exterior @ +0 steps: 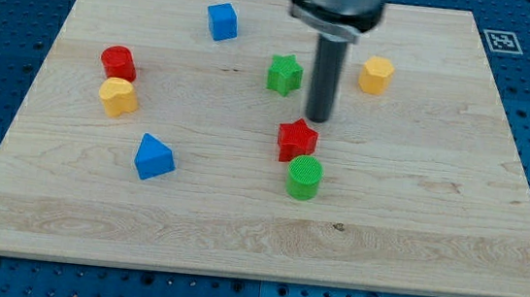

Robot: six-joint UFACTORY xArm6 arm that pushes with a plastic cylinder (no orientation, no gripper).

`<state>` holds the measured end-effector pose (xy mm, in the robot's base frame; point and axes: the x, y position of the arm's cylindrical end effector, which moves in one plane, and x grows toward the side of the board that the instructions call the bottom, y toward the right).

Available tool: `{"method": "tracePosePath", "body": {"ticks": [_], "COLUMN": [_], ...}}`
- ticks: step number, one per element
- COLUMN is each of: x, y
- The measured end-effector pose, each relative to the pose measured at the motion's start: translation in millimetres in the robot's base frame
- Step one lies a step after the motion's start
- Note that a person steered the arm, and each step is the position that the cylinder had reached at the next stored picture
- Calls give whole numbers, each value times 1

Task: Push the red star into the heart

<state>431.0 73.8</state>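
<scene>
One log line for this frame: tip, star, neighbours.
tip: just above red star, gap | star touching green cylinder below | green star left of rod | heart: yellow block at left

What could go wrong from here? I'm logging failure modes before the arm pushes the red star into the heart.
The yellow heart lies well off to the view's left, so I could aim wrongly. My tip sits just above the red star, and the green cylinder touches the star's lower side; a downward push would shove both. The green star lies close to my tip on the view's left and could get clipped while repositioning.
</scene>
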Motion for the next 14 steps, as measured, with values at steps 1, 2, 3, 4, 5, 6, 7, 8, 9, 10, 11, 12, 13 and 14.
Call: {"method": "tracePosePath", "body": {"ticks": [1, 2, 3, 4, 5, 6, 7, 8, 9, 10, 11, 12, 13, 14], "x": [49, 58, 58, 58, 54, 46, 41, 27, 11, 11, 11, 11, 11, 11], "y": [15, 14, -12, -49, -67, -76, -76, -76, -76, -91, -125, -157, -182, -200]}}
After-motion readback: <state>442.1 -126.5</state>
